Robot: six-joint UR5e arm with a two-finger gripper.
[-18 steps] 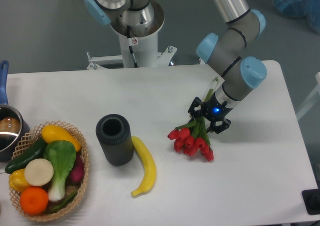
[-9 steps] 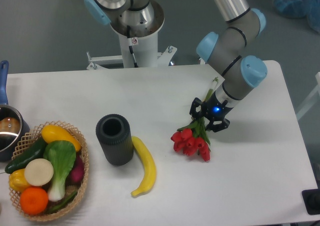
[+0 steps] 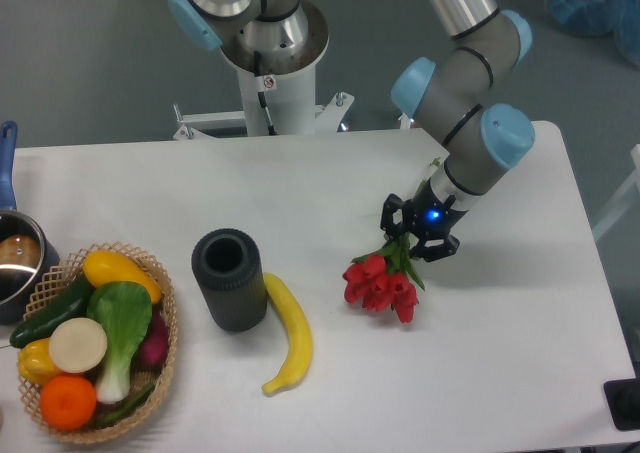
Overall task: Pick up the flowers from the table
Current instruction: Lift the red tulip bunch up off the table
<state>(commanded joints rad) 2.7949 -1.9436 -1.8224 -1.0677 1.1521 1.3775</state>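
Note:
The flowers, a bunch of red tulip buds on green stems, hang from my gripper with the buds pointing down and to the left. The gripper is shut on the stems just above the buds. The buds look lifted slightly off the white table, right of its middle. The upper ends of the stems are hidden behind the gripper and wrist.
A black ribbed cylinder stands left of the flowers with a yellow banana beside it. A wicker basket of vegetables and fruit sits at the front left. A pot is at the left edge. The arm's base stands behind the table.
My gripper has risen a little with the flowers in it. The buds have drawn together and moved slightly up and left off the tabletop.

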